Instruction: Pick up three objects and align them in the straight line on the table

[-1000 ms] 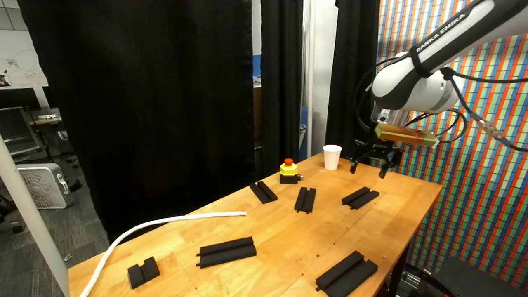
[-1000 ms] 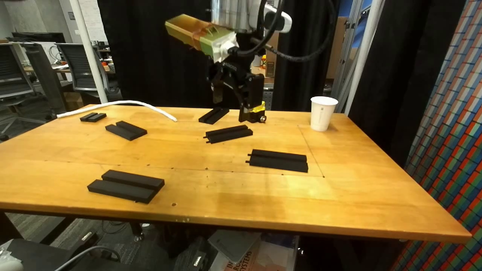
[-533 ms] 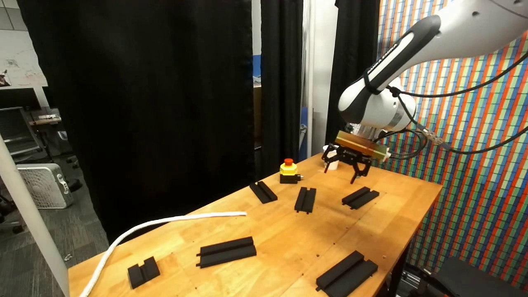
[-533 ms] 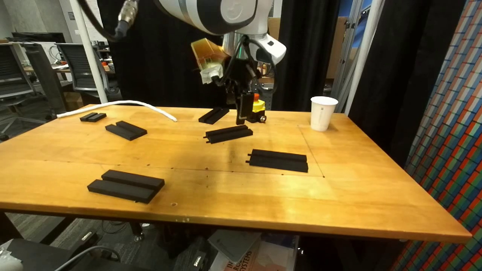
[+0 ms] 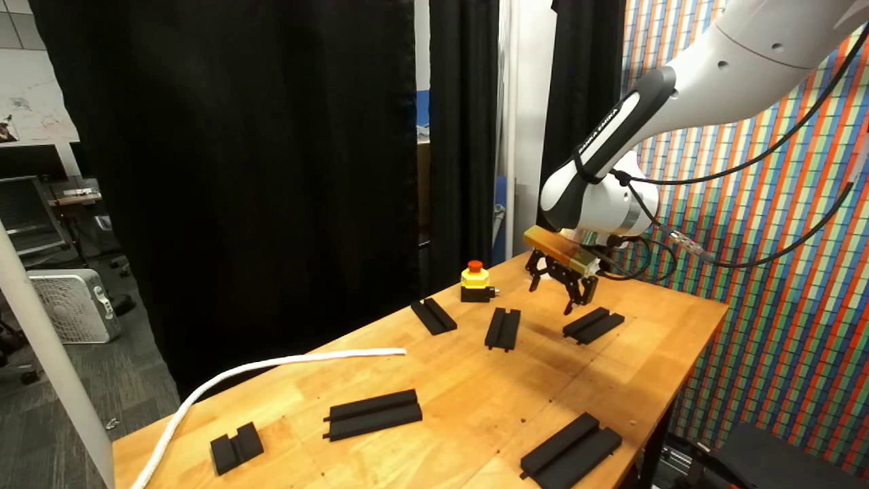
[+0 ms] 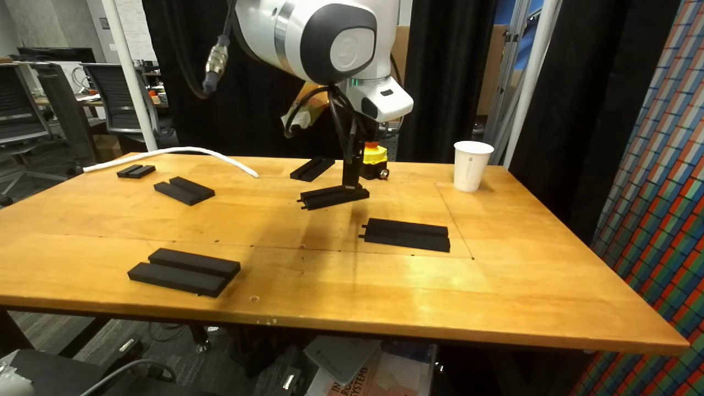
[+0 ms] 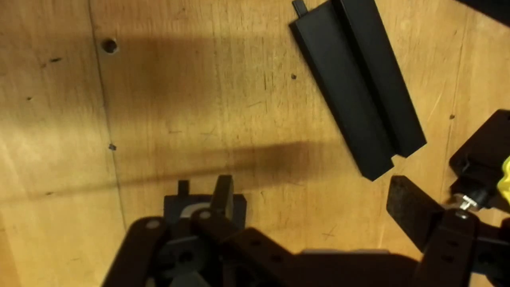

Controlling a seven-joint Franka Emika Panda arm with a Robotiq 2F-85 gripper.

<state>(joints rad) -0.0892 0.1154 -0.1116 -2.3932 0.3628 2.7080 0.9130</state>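
While a slim, matte black bar [image 7: 360, 85] is lying flat on the light wooden table [image 6: 511, 286], its long axis is running diagonally through the wrist view, from upper left down to lower right. Its lower end is showing just beside one fingertip [image 7: 410, 207] at the right of that view; how far above it the fingertip is hanging is hard to tell. The gripper [image 7: 310, 191] is hovering over the table with its two fingers spread wide and nothing between them, so the bar is lying up and to the right of the grasping gap. The line from fingertip to fingertip is running nearly level across the wrist view, meeting the bar's length at a slant; if this bar is the target, a square pinch across its narrow width is probably calling for a shift toward it, a modest turn and a descent. On the gripper's opposite side, a second bar [image 5: 593, 326] is lying partly hidden beneath the other finger in the wrist view. A third bar [image 5: 433, 316] is lying beyond the first. The three are pointing different ways, so they are not lining up lengthwise. Farther out, a yellow emergency stop [image 5: 475, 280] is standing near the first and third bars.
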